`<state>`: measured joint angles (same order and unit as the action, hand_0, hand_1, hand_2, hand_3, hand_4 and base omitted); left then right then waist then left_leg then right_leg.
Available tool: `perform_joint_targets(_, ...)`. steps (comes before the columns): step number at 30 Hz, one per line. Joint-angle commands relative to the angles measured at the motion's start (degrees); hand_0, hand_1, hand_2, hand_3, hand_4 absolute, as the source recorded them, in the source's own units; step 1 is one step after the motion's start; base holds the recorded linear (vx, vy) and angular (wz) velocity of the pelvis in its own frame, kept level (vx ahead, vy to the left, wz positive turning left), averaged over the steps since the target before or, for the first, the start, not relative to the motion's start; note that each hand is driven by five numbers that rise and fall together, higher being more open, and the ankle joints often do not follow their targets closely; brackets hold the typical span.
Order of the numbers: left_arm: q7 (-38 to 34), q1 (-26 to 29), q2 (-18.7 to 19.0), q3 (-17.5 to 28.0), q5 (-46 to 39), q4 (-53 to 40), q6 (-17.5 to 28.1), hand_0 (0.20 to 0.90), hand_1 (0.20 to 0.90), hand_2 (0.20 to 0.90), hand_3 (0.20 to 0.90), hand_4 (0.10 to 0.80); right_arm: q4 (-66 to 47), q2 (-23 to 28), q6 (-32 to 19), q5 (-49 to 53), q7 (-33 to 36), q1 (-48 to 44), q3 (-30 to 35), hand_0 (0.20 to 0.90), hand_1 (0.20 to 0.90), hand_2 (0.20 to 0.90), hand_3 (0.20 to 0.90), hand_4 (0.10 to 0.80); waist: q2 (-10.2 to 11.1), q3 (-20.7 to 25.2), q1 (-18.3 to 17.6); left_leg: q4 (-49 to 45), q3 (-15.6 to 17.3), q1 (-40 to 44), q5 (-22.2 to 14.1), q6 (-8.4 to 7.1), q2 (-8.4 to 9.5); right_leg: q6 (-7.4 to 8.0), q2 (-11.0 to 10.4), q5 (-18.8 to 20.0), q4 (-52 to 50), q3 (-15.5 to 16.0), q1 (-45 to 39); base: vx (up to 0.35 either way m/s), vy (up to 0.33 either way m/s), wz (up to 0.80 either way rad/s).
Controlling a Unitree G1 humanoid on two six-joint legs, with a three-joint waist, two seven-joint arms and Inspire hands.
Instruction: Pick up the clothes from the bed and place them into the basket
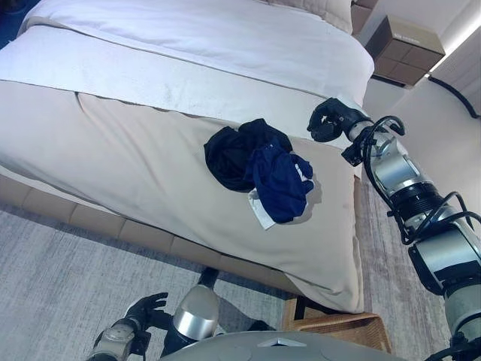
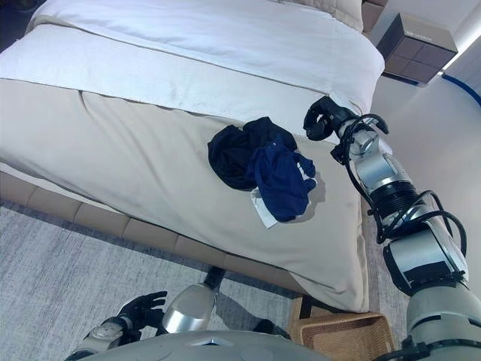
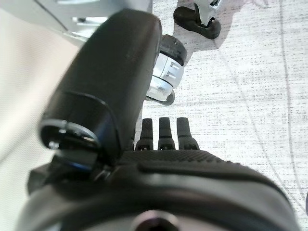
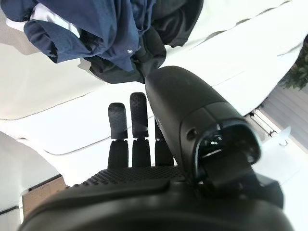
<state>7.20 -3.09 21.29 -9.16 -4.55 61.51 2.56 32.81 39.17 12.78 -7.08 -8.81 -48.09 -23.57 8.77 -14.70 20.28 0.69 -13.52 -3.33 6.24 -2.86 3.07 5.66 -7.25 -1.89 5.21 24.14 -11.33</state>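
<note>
A heap of clothes (image 1: 259,169), one black piece and one navy piece with a bit of white, lies on the beige cover of the bed (image 1: 135,165) near its right front corner. My right hand (image 1: 328,120) hovers just to the right of the heap, a little beyond it, not touching it. In its wrist view the right hand (image 4: 137,125) has bent fingers with nothing in them, and the clothes (image 4: 106,33) show just past the fingertips. My left hand (image 1: 146,307) hangs low over the carpet, open and empty. The wicker basket (image 2: 346,335) stands on the floor below the bed's corner.
The far part of the bed carries a white sheet (image 1: 225,37) and a pillow. A brown nightstand (image 1: 406,49) stands by the wall at the back right. Grey carpet (image 1: 68,271) runs along the bed's padded base.
</note>
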Motion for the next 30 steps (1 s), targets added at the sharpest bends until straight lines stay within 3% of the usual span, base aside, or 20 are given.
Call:
perform_joint_targets(1, 1.23, -0.04, 1.44, -3.43, 0.21, -0.71, 0.80, 0.900, 0.900, 0.900, 0.900, 0.800, -2.39, 3.57, -3.75, -4.65, 1.71, -6.76, -3.32, 0.300, 0.300, 0.300, 0.200, 0.100, -1.18, 4.39, 0.03, 1.96, 3.93, 3.81, -6.23, 2.74, -0.40, -1.06, 0.26, -0.39, -6.25, -1.14, 4.43, 0.000, 0.000, 0.00)
perform_joint_targets(2, 1.24, 0.02, 1.47, -3.45, 0.18, -0.76, 0.85, 0.900, 0.900, 0.900, 0.900, 0.800, -2.31, 3.42, -3.79, -4.97, 1.98, -6.64, -3.49, 0.300, 0.300, 0.300, 0.200, 0.100, -1.15, 4.32, 0.08, 1.89, 3.92, 3.61, -6.20, 2.73, -0.38, -1.04, 0.25, -0.37, -6.27, -1.13, 4.53, 0.000, 0.000, 0.00)
perform_joint_targets(3, 1.20, 0.19, 1.52, -3.63, -0.07, -0.92, 0.97, 0.900, 0.900, 0.900, 0.900, 0.800, -2.19, 3.03, -3.34, -6.36, 1.58, -6.39, -3.91, 0.853, 0.853, 0.853, 0.845, 0.745, -1.12, 4.01, 0.18, 1.64, 3.85, 3.12, -6.18, 2.71, -0.34, -1.02, 0.19, -0.35, -6.41, -1.08, 4.87, -0.039, -0.005, 0.00)
perform_joint_targets(4, 1.22, 0.48, 1.62, -3.85, -0.40, -1.13, 1.13, 0.900, 0.900, 0.900, 0.900, 0.800, -1.95, 2.64, -2.51, -7.06, 0.92, -6.22, -4.27, 0.900, 0.900, 0.900, 0.900, 0.800, -1.21, 3.57, 0.32, 1.29, 3.66, 2.47, -6.16, 2.70, -0.26, -1.02, 0.11, -0.40, -6.64, -1.00, 5.28, -0.053, -0.001, 0.00)
perform_joint_targets(14, -0.07, 7.03, 2.48, -7.45, -4.79, -4.17, 1.95, 0.900, 0.900, 0.900, 0.900, 0.800, 8.73, -3.14, 3.99, -11.03, 3.43, -10.35, -9.81, 0.900, 0.900, 0.900, 0.900, 0.800, -2.05, -3.79, 2.80, -0.90, 1.30, -4.87, -5.05, 2.94, 0.19, -1.53, 0.29, -0.53, -8.73, -0.22, 10.69, -0.114, -0.033, 0.05)
perform_joint_targets(30, 0.20, 7.04, 2.01, -8.90, -6.58, -4.89, 3.15, 0.900, 0.900, 0.900, 0.900, 0.800, 21.36, -4.87, 7.56, -7.97, 4.28, -13.38, -7.43, 0.900, 0.900, 0.900, 0.900, 0.800, -3.63, -6.23, 4.92, -0.32, -0.32, -6.26, -4.94, 2.35, 0.46, -1.74, 0.37, -2.54, -9.76, 0.91, 11.29, 0.029, 0.001, 0.07)
